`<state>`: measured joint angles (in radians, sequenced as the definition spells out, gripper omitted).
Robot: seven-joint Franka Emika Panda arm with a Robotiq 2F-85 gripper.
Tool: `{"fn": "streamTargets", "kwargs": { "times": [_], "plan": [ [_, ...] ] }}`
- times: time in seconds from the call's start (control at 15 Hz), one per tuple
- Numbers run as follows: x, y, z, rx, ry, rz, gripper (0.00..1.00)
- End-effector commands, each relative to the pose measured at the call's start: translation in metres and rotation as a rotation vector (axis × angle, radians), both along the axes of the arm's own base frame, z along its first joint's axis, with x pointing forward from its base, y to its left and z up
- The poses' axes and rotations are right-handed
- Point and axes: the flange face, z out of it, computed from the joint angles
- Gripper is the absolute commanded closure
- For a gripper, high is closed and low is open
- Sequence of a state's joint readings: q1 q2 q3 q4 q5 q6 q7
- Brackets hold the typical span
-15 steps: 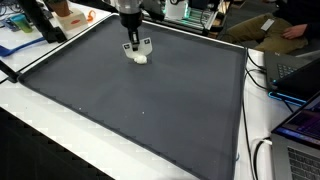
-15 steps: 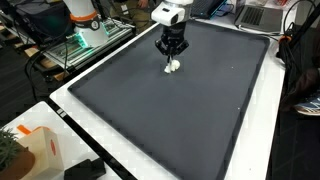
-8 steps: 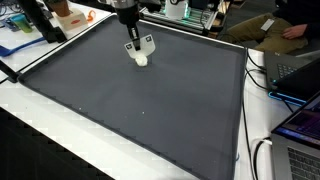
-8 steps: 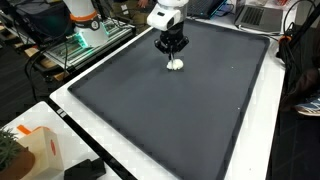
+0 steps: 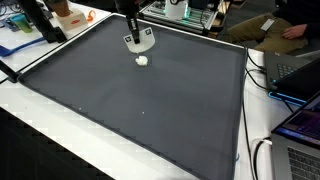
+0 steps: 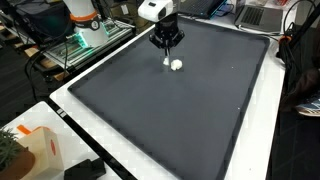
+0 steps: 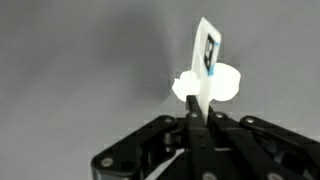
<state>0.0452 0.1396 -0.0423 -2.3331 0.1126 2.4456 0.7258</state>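
lifted since a second ago, the gripper [image 5: 136, 42] now hangs just above the lump it sat on. one dark mat [image 5: 150, 115] covers most of the white table [image 6: 120, 160], with open room out to all four edges. two laptops [image 5: 300, 135] sit outside the mat's border. one white lump [image 5: 142, 60] lies near the far edge. the fingers are pinched tight on one thin white card [image 7: 207, 45].
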Motion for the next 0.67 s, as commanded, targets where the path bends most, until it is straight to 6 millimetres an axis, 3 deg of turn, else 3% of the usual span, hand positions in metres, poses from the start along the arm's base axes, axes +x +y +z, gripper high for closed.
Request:
{"fn": "streamTargets", "kwargs": {
  "times": [0.0, 0.27, 0.6],
  "plan": [
    [-0.008, 0.001, 0.009, -0.006, -0.073, -0.01, 0.99],
    [0.003, 0.008, 0.016, -0.016, -0.167, 0.01, 0.99],
    [0.007, 0.023, 0.004, 0.058, -0.128, 0.02, 0.99]
  ]
}}
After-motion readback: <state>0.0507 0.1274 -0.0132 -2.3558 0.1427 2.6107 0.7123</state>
